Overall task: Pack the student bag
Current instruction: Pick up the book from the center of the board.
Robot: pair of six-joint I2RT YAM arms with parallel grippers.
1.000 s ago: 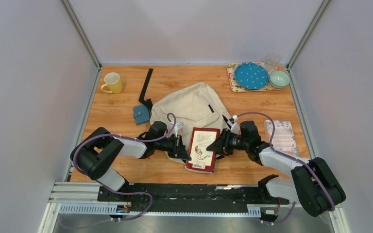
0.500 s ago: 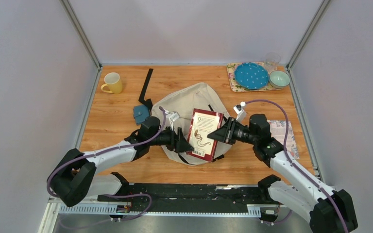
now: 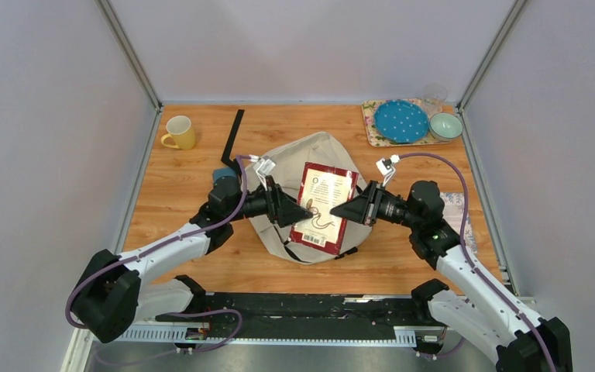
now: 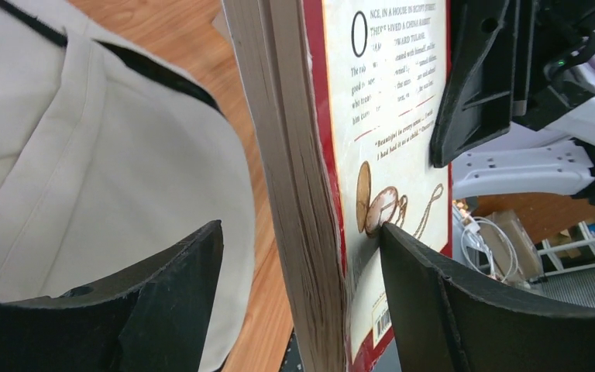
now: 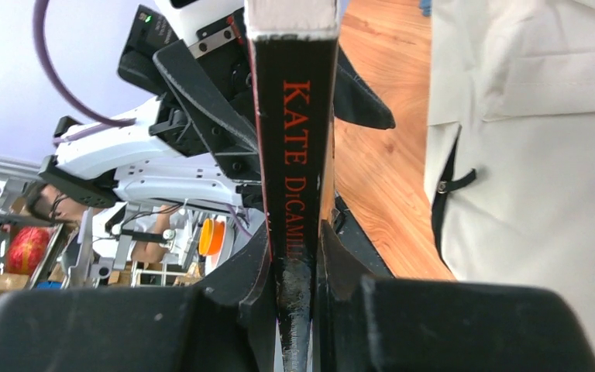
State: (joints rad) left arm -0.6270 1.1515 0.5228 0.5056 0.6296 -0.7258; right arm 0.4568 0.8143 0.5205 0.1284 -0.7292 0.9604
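Observation:
The student bag point(image 3: 315, 149), cream with black straps, lies mid-table. A red-bordered book point(image 3: 324, 205) hangs tilted over its near half. My right gripper point(image 3: 339, 211) is shut on the book's black spine point(image 5: 298, 116), one finger on each cover point(image 5: 294, 232). My left gripper point(image 3: 298, 211) is open around the opposite page edge point(image 4: 300, 227). One fingertip point(image 4: 403, 256) touches the back cover point(image 4: 387, 116); the other stands apart over the bag's fabric point(image 4: 85, 155). The bag's pocket side point(image 5: 534, 155) shows beside the spine.
A yellow mug point(image 3: 180, 132) and a black strap point(image 3: 233, 132) lie at the back left, and a blue pouch point(image 3: 221, 173) peeks out behind my left arm. A tray point(image 3: 372, 130) at the back right holds a blue plate point(image 3: 400, 121), a bowl point(image 3: 445, 126) and a glass point(image 3: 435, 96). A floral notebook point(image 3: 459, 217) lies by my right arm.
The book has moved higher up over the bag, held by my right gripper. My left gripper let go and opened wide, following along at the page edge.

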